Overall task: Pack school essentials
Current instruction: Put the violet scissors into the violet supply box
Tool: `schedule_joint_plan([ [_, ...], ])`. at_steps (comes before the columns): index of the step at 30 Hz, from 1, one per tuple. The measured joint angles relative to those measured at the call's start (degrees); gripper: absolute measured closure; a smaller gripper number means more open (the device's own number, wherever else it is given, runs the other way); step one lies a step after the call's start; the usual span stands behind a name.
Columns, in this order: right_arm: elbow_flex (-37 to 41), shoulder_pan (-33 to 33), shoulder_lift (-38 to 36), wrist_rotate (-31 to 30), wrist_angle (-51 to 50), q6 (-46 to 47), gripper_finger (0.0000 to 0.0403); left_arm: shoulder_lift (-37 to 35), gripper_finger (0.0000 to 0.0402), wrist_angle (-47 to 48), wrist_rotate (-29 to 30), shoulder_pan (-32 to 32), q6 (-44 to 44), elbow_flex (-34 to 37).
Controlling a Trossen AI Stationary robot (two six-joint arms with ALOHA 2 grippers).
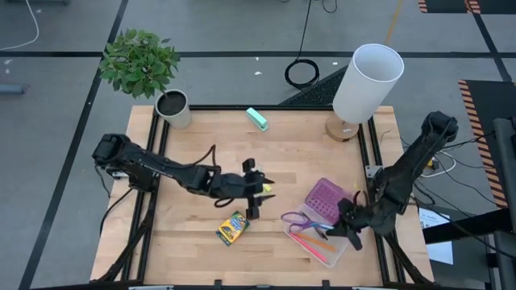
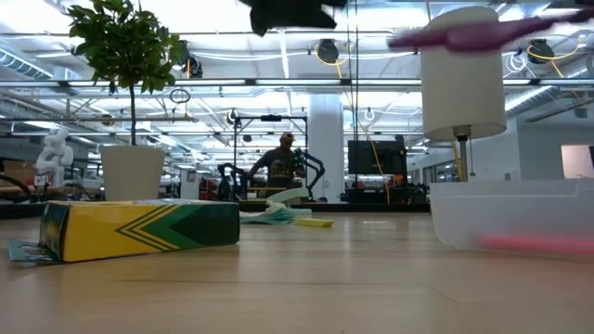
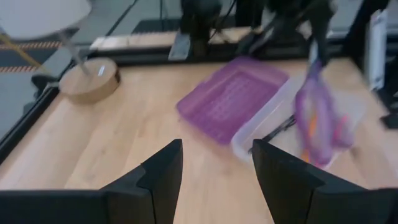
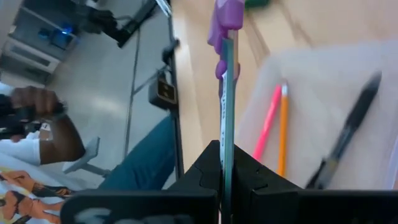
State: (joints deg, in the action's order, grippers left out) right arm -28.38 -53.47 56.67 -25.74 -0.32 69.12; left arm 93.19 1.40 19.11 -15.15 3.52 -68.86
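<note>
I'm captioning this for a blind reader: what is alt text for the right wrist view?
The right gripper is shut on purple-handled scissors, held by the blade above a clear plastic box containing a pink pen, orange pencil and black pen.

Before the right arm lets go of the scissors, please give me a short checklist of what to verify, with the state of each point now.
1. Right gripper holds the scissors by the blades: ok, shut on them.
2. Scissors are over the clear box: ok, the purple handles hang above it.
3. Pink pen and orange pencil already lie in the box: ok.
4. Left gripper is out of the way: ok, open, empty, short of the box.
5. Crayon box is packed: not ok, it lies on the table.
6. Purple lid is clear of the opening: ok, it rests beside the box.
</note>
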Motion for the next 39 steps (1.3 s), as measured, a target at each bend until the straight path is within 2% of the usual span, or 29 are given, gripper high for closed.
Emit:
schedule_joint_plan([
  [9, 0.0, -3.65, 6.5, 0.1, -2.52, 13.85, 0.0403, 0.77, 0.0204, -3.39, 0.03, -2.94, -0.09, 0.02],
  [23, 0.0, -7.39, 7.24, 0.55, -6.6, 26.73, 0.0403, 1.95, 0.0204, -3.66, 0.0, -4.16, 0.73, 0.02],
  [34, 0.0, -7.39, 8.48, 2.1, -7.23, 28.05, 0.0402, 1.97, 0.0204, -4.63, -0.02, -4.27, 0.25, 0.02],
  [39, 0.0, -7.39, 9.55, 3.34, -7.12, 28.56, 0.0382, 1.97, 0.0204, -4.64, -0.04, -4.27, 0.28, 0.02],
])
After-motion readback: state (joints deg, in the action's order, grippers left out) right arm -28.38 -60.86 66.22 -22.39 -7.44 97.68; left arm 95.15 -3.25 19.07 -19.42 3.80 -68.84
